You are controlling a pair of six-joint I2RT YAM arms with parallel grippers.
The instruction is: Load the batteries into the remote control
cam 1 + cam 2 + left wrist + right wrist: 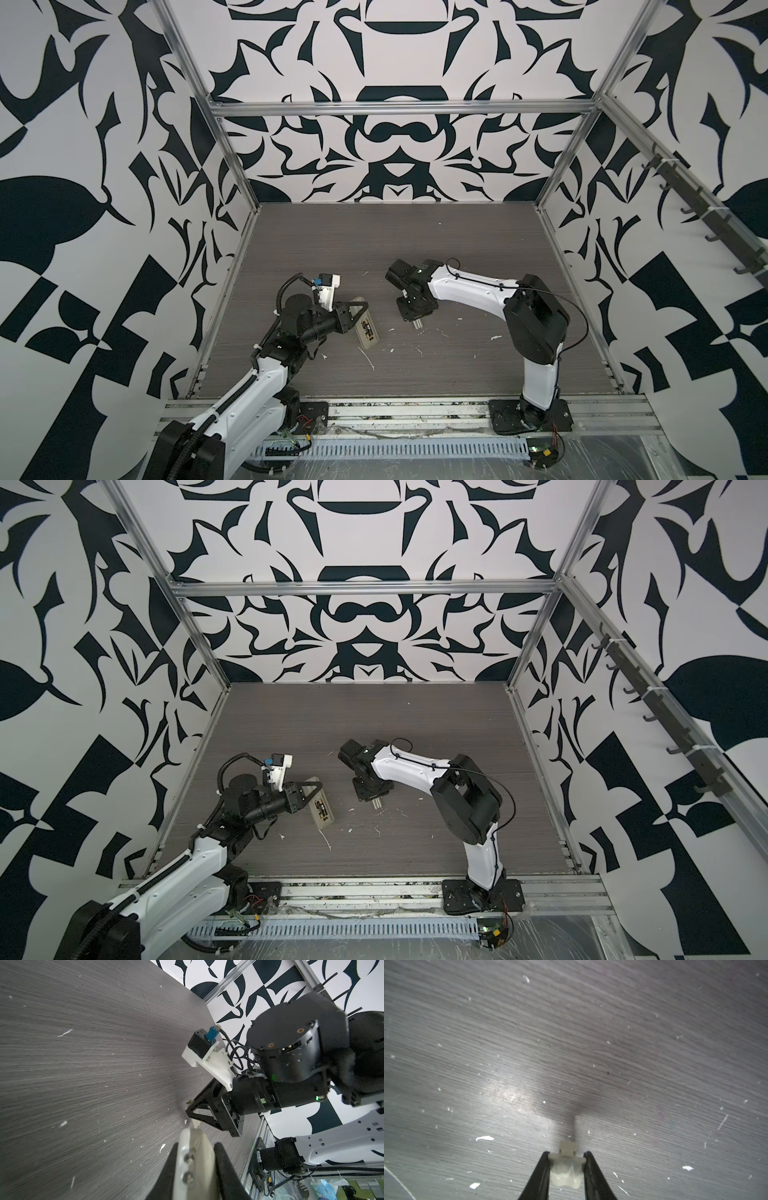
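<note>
The remote (pixel 369 341) (pixel 325 820) is held up left of centre in both top views, beige back facing up. Two dark batteries (pixel 366 327) (pixel 321 806) lie in its recess. The left gripper (pixel 358 308) (pixel 311 788) is clamped on the remote's far end; the left wrist view shows the remote (pixel 199 1159) pinched between both fingers (pixel 222 1159). Whether the remote's near end touches the table cannot be told. Well apart to the right, the right gripper (pixel 417 321) (pixel 566 1153) points down and grips a small beige cover (pixel 565 1172) (pixel 418 323) just above the table. White scraps (pixel 368 359) litter the near table.
</note>
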